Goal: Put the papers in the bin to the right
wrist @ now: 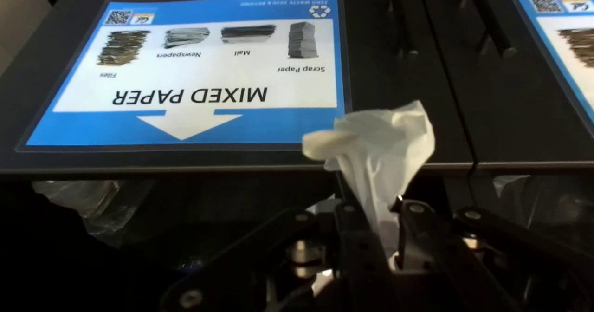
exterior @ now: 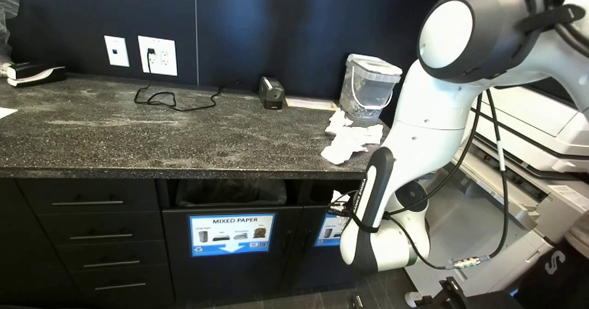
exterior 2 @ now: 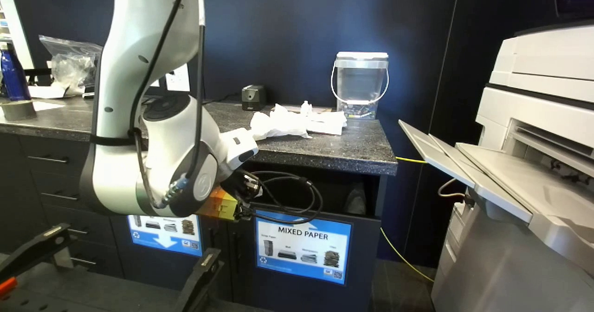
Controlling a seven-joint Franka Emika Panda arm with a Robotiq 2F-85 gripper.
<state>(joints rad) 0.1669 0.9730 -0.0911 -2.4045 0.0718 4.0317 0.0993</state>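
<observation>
I am gripping one crumpled white paper wad [wrist: 385,135] in the gripper [wrist: 377,217], its fingers [wrist: 420,226] pinching the narrow end from both sides. In the wrist view the wad's long axis is running nearly straight up the picture, the free end fanning out wider over the black cabinet panel [wrist: 371,80], while a blunt lobe is pointing left and covering a corner of the MIXED PAPER label [wrist: 195,66], whose lettering is reading upside down there. In both exterior views my arm [exterior: 425,120] is hiding much of the grip. The bin [exterior 2: 336,189], a dark slot above that label, is gaping just beside the gripper; I can't tell whether any of the wad is past its edge. Farther out, more papers [exterior 2: 283,124] are lying on the counter [exterior 2: 362,140] above the slot, in an exterior view stretching left to right, roughly along the front edge. Behind them a clear lidded bucket [exterior 2: 362,82] is standing upright, a dark pencil sharpener [exterior 2: 254,97] is sitting farther left, and a white printer [exterior 2: 538,84] is standing off to the right.
</observation>
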